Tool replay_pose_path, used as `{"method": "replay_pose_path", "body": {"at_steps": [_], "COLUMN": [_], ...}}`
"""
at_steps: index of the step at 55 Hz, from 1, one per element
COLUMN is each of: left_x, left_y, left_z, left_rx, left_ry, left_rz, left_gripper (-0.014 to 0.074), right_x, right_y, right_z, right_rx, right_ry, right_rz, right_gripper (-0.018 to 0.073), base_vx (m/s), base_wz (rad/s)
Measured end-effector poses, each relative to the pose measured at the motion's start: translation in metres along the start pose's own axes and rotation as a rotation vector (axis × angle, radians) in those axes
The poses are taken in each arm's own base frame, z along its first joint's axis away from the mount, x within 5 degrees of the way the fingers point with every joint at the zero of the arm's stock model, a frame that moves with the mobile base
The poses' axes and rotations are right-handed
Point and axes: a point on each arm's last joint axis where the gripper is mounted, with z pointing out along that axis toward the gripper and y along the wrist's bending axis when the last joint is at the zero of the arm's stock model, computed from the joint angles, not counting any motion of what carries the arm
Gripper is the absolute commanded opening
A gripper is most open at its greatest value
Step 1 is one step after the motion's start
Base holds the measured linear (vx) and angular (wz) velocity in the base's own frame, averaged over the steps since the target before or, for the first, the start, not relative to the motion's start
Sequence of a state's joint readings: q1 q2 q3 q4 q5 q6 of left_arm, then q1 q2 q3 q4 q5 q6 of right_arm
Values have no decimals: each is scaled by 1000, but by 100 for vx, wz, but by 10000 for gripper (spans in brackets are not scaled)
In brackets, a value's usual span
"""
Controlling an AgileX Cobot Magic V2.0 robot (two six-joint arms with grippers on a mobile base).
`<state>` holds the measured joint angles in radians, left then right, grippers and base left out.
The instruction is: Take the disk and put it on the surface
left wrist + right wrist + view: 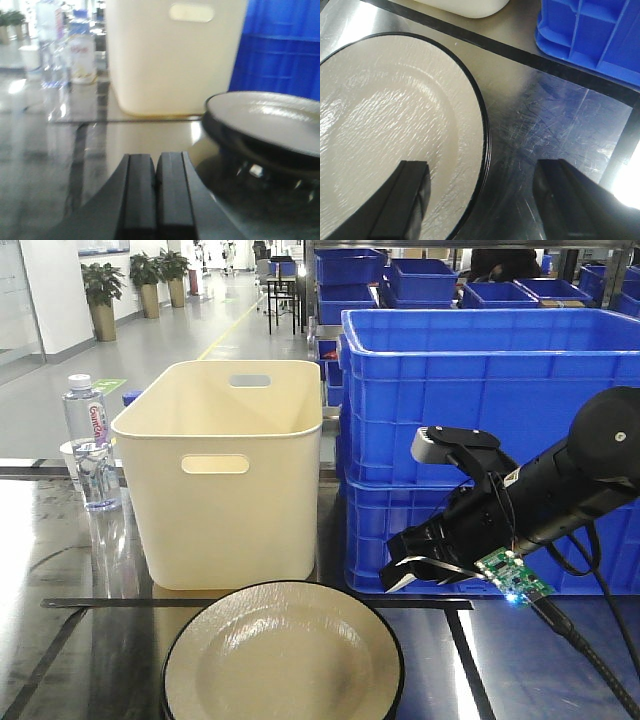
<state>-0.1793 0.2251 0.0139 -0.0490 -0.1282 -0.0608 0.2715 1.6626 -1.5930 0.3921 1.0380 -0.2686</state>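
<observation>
Plate (283, 658): round, cream, faintly textured face, thin black rim; sits on a dark base above the glossy dark table (60, 560), near its front edge, below and left of the right gripper.
Right gripper (480, 200): fingers spread wide, holding nothing; left finger (405, 200) over the plate's face, right finger over bare table, rim between them. Black arm (570, 480) reaches in from the right, angled downward, a small green circuit board (515, 577) lit on it.
Left gripper (156, 192): fingers pressed together, empty, low over the table beside the plate.
Cream bin (222, 470): behind the plate.
Blue crates (480, 390): stacked, right.
Water bottle (90, 445): left; label too small to read.
</observation>
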Motion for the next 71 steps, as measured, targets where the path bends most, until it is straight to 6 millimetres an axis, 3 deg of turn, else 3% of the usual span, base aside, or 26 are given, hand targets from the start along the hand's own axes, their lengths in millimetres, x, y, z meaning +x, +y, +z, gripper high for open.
{"method": "replay_pose_path", "body": {"at_steps": [12,29,71], "left_x": [13,26,28], "left_y": [9,10,8], "left_z": [-13,-19,-20], "left_rx": [-127,-144,-108], "left_ry": [50,178,189], "left_rz": [-9,-18,-14], "left_gripper": [-5,-4,-4], "right_x": [0,0,0], "right_y": [0,0,0], "right_z": [0,0,0], "right_rx": [1,1,3], "right_ry": [0,0,1], "right_rz": [0,0,-2], "right_gripper": [491,491,491], "base_vx": [0,0,0], "base_wz": [0,0,0]}}
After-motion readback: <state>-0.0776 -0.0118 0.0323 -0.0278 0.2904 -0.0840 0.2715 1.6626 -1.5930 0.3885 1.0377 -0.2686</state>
